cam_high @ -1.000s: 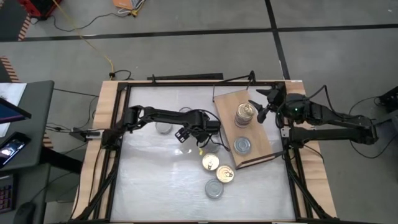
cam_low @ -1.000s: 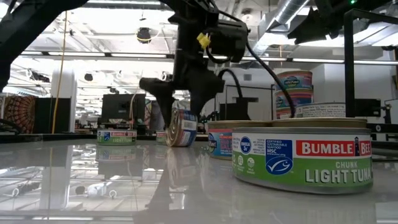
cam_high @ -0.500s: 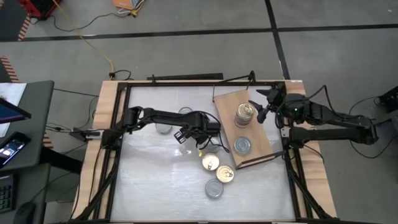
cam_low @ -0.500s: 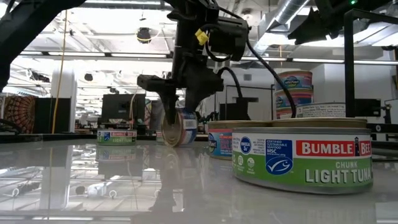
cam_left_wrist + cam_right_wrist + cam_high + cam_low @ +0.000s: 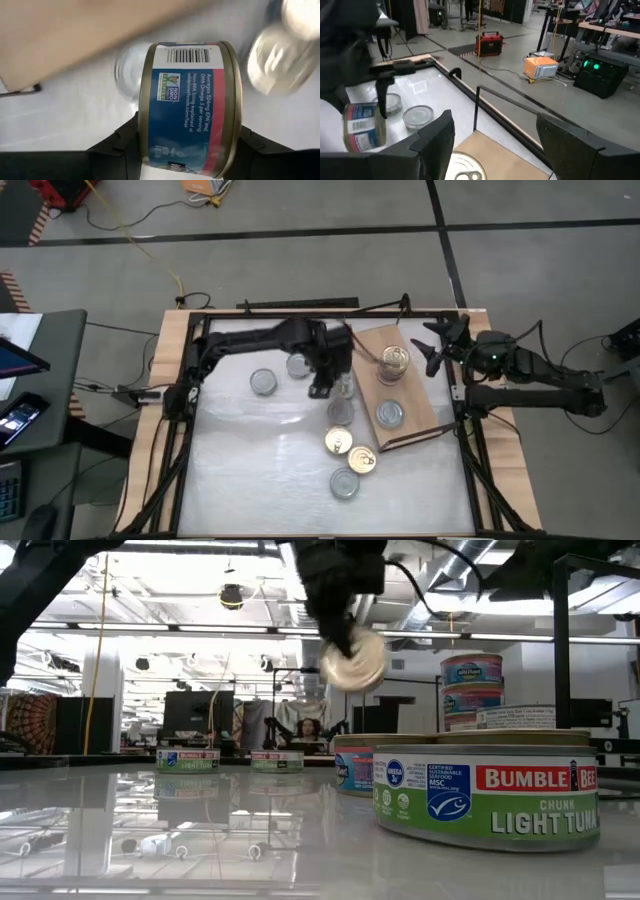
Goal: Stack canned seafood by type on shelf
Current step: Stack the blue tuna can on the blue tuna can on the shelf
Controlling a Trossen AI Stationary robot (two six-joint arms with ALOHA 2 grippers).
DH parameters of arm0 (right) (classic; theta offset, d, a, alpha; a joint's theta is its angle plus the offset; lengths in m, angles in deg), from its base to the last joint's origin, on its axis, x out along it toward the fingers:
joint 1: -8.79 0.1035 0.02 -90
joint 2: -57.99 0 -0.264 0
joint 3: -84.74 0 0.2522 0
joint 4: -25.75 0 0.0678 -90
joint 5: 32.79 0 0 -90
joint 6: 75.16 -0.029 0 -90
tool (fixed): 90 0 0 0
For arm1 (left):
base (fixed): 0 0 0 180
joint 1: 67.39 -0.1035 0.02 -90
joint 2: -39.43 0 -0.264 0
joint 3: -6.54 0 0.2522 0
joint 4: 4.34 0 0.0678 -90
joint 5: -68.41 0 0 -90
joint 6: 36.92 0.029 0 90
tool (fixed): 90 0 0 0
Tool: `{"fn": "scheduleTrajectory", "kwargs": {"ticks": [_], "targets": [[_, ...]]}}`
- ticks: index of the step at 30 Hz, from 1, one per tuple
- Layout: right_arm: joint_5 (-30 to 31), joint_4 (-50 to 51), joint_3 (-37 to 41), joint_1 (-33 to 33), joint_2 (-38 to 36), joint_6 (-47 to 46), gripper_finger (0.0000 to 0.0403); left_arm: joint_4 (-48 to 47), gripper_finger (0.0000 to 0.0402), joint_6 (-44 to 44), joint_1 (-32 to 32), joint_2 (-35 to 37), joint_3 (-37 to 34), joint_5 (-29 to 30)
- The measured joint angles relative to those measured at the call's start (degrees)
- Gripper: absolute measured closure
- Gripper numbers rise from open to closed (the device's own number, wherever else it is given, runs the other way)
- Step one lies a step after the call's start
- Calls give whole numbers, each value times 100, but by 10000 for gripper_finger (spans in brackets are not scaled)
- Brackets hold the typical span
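Tins point(image 5: 351, 460) lie mostly unsorted on the tabletop point(image 5: 240, 470) as the left claw point(image 5: 322, 385) carries a gripped tuna can point(image 5: 187, 107) toward the shelf point(image 5: 420, 405), where one stack point(image 5: 394, 364) stands beside the open right claw point(image 5: 430, 348).

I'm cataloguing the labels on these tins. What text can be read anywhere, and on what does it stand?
"BUMBLE BEE", "CHUNK LIGHT TUNA", "CERTIFIED SUSTAINABLE SEAFOOD MSC": nearest tin in the low view.
"NON GMO", "DHA Omega 3 per serving", "wildplanetfoods.com/faqs", plus a barcode: tin held in the left gripper.
Labels on the stacked tins on the shelf and on the far tins: too small to read.
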Motion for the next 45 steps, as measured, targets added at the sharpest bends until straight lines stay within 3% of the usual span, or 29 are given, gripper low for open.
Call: {"fn": "scheduleTrajectory", "kwargs": {"ticks": [6,9,19,28,33,37,42,45], "targets": [[11,264,0,0,-170,-139,97,1266,221,-1512,-374,-10,54,-1598],[13,500,0,-5,-193,-256,97,2155,221,-2173,-444,-13,56,-2013],[13,566,0,-11,-198,-275,97,4040,221,-3828,-665,-122,56,-1966],[42,579,0,-64,-228,-254,97,5357,219,-5198,-715,-698,54,-2642],[152,559,0,-117,-320,-239,97,5280,201,-5118,-771,-694,49,-2557],[155,565,0,-125,-390,-236,97,5210,211,-5051,-790,-695,49,-2434],[153,531,0,-125,-361,-256,97,5181,217,-4704,-782,-733,49,-1845],[151,511,0,-125,-351,-256,97,5482,217,-4889,-784,-800,49,-1935]]}}
